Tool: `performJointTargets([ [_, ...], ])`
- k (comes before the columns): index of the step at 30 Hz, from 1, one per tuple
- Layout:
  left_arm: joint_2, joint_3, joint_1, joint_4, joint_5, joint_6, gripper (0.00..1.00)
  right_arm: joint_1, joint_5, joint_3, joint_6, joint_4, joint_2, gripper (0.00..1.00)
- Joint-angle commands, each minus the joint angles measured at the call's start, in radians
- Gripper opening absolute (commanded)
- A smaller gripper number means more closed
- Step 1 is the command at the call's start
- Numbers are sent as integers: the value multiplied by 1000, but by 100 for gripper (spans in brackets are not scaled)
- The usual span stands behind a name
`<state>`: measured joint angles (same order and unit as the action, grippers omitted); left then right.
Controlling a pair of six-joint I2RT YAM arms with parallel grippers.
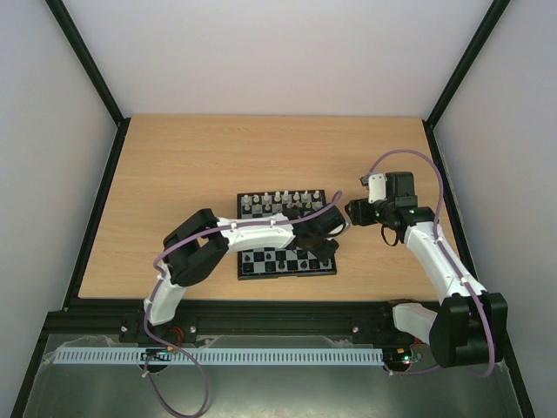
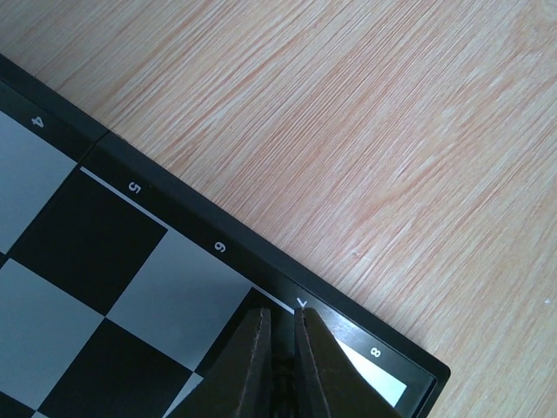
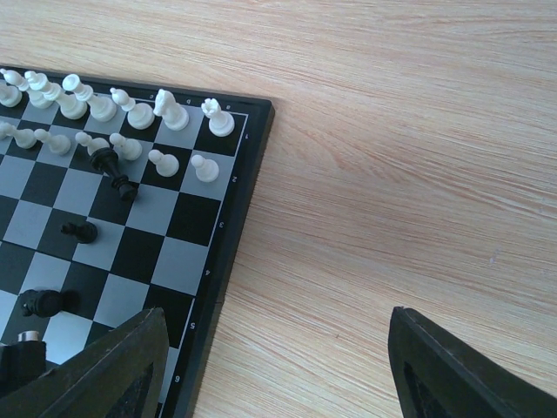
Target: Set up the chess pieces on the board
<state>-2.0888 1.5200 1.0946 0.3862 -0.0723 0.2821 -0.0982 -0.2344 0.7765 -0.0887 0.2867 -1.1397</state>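
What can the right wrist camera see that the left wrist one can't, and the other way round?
Only the right wrist view: rows of white pieces along one edge of the board, a few black pieces scattered on the squares, and the right gripper, spread wide open. Only the left wrist view: the left gripper, shut, its tips over the board's edge by the printed 7 and 8, with no piece clearly visible. Both: the chequered board with its numbered border, and the wooden table.

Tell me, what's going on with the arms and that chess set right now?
Left end effector shut, low at the board edge. Right end effector open over the table beside it. White pieces ranked; black pieces scattered, some toppled.
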Motion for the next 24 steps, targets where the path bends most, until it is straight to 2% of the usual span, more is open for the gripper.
performJointTargets([
  [1, -26, 19, 6, -5, -6, 12, 3, 6, -6, -3, 0, 19, -5, 71],
  [7, -37, 18, 5, -4, 0, 14, 7, 6, -11, -3, -2, 21, -5, 71],
  [13, -15, 28, 5, 10, 26, 19, 19, 6, -24, -3, -3, 23, -3, 71],
  [20, 91, 74, -13, 49, 84, 18, 29, 6, -59, -3, -11, 23, 4, 71],
  [24, 197, 65, -47, 84, 115, 14, 35, 6, -154, 14, -55, 64, -13, 72],
])
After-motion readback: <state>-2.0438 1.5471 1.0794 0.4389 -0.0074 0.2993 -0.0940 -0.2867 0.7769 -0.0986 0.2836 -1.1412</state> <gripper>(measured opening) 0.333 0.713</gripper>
